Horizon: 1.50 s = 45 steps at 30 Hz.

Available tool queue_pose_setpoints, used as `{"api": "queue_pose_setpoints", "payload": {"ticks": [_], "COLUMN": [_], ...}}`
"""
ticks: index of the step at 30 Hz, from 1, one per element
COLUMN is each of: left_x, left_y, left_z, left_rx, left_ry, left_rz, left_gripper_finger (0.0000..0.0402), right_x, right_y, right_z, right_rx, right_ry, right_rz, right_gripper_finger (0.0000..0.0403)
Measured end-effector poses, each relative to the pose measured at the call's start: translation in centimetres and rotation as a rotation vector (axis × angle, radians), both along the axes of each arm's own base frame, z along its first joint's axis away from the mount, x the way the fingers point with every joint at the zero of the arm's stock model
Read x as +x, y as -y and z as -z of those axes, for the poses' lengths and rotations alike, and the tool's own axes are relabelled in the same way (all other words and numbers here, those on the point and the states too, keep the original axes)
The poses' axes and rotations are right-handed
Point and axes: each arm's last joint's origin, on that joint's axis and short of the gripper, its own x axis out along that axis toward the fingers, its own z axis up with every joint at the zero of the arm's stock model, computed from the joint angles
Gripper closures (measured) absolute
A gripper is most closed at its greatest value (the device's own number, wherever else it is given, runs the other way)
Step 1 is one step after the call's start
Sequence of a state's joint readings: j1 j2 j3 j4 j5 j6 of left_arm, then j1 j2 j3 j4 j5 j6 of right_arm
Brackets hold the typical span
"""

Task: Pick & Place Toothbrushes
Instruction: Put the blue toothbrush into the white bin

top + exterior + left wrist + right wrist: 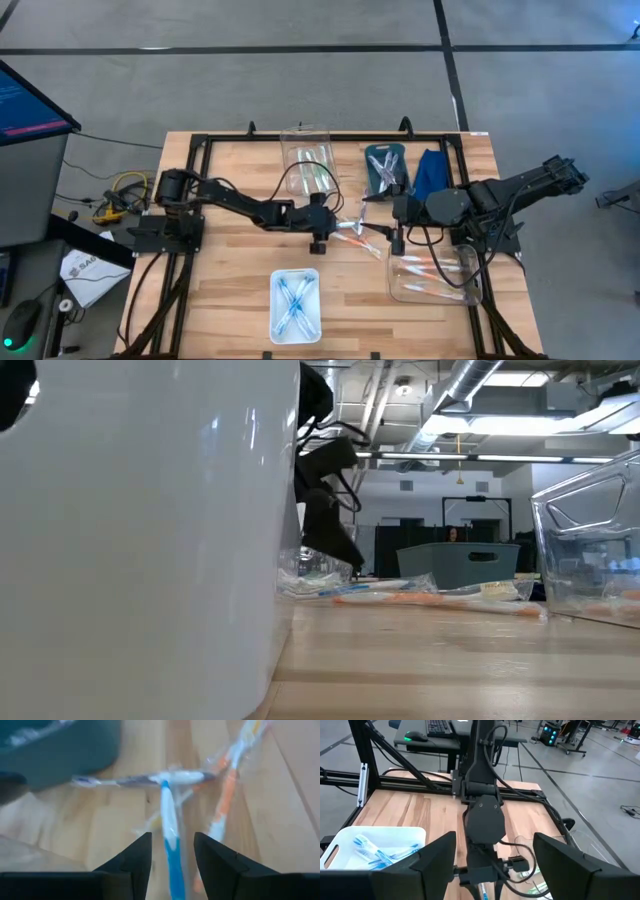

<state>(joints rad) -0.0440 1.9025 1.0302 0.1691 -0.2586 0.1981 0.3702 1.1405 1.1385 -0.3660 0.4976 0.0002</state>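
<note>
Left gripper (pixel 171 857) low, fingers spread astride blue toothbrush (pixel 170 827) on table (pixel 115 820).

Wrapped toothbrushes (pixel 358 234) lie loose and crossing at the table's middle: a blue-handled one (pixel 170 832), an orange one (pixel 227 795), a whitish one (pixel 150 779). Blue ones (pixel 293 300) lie in the near white tray; others fill the far and right containers.

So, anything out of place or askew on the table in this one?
Only the loose toothbrushes lying crossed in a heap mid-table, outside any container; that looks like unsorted work. The left gripper has its jaws open astride a blue toothbrush. The right gripper waits beside the heap, open.
</note>
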Motion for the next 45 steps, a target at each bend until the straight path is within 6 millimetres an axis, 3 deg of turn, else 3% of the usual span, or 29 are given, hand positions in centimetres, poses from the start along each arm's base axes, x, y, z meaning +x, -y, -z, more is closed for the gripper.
{"api": "queue_pose_setpoints", "payload": {"ticks": [25,33,45], "left_x": [0.1,0.1,0.0], "left_y": [-0.7,0.1,0.4], "left_z": [1.1,1.1,1.0], "left_rx": [-0.099,-0.243,-0.231], "left_ry": [-0.01,0.033,0.084], "left_rz": [-0.07,-0.178,-0.324], "left_gripper_finger": [0.0256,0.0256,0.0256], "right_x": [0.0,0.0,0.0], "right_y": [0.0,0.0,0.0], "right_z": [0.0,0.0,-0.1], "right_rx": [0.001,0.001,0.003], "right_ry": [0.003,0.003,0.007], "right_rz": [0.0,0.0,0.0], "right_gripper_finger": [0.0143,0.0143,0.0143]}}
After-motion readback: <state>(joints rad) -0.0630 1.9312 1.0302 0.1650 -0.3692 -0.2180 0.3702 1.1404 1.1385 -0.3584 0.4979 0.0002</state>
